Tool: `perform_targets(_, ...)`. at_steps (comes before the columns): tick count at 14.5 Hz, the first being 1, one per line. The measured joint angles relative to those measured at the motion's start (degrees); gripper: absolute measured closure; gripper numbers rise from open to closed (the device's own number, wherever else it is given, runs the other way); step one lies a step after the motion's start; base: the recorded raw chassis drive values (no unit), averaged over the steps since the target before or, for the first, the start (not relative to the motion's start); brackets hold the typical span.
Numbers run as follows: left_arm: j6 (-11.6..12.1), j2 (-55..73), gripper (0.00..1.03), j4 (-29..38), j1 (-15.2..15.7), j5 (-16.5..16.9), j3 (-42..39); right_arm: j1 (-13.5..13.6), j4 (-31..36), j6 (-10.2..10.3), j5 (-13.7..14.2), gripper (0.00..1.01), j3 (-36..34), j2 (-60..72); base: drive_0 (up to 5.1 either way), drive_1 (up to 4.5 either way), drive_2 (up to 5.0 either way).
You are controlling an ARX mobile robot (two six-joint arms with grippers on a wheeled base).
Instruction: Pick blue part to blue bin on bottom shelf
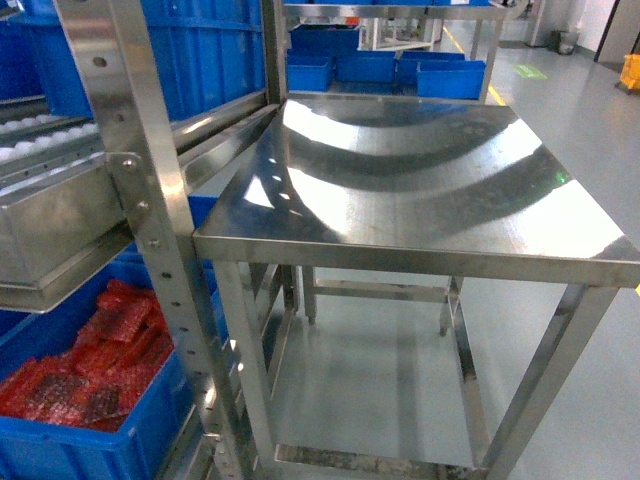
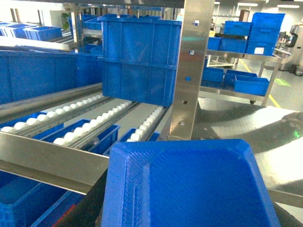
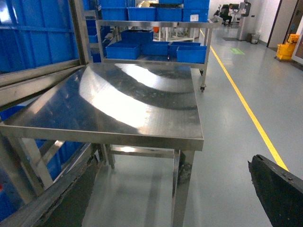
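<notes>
The blue part is to be found only in the left wrist view, most likely held by the left gripper: the steel worktop (image 1: 420, 190) shows only reflections in the head and right wrist views, and the part's long axis cannot be given now. What can be placed is the goal side. The rack upright (image 1: 150, 230) stands at the left of the head view, touching the worktop's left corner, w/ a roller track (image 1: 40, 140) behind it and, lower down, a blue crate holding red packets (image 1: 90, 370), which is not the target. In the left wrist view a wide blue plastic surface (image 2: 194, 184) w/ raised rim fills the bottom, very near the camera; I judge it is the blue part, carried by the left arm. Above it a stacked blue crate (image 2: 139, 56) sits on the roller rails. Since the rack lies to the left, the left arm is prob. the nearer one for the placing. Gripper state: left gripper jaws are partly open, most likely closed on the part; of the right arm only a dark edge (image 3: 277, 189) shows at bottom right, jaws not seen, nothing visibly held.
</notes>
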Motion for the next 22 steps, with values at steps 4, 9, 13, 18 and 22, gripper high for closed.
perform_targets(4,0.0,-0.2,0.60,0.1,0.0,0.0,0.0,0.0,0.0,0.0,-0.1,0.03,0.0,0.0,-4.4,0.51,4.0)
perform_targets(9,0.0,-0.2,0.60,0.1,0.0,0.0,0.0,0.0,0.1,0.0,-0.1,0.03,0.0,0.0,-4.9,2.54,2.5)
perform_targets(13,0.0,0.1,0.60,-0.1,0.0,0.0,0.0,0.0,0.0,0.0,-0.1,0.03,0.0,0.0,-5.0,2.62,2.1)
perform_targets(18,0.0,-0.1,0.60,0.1,0.0,0.0,0.0,0.0,0.0,0.0,-0.1,0.03,0.0,0.0,-4.8,3.51,1.3)
perform_targets(22,0.0,-0.1,0.60,0.1,0.0,0.0,0.0,0.0,0.2,0.0,-0.1,0.03,0.0,0.0,-4.7,3.74,1.1)
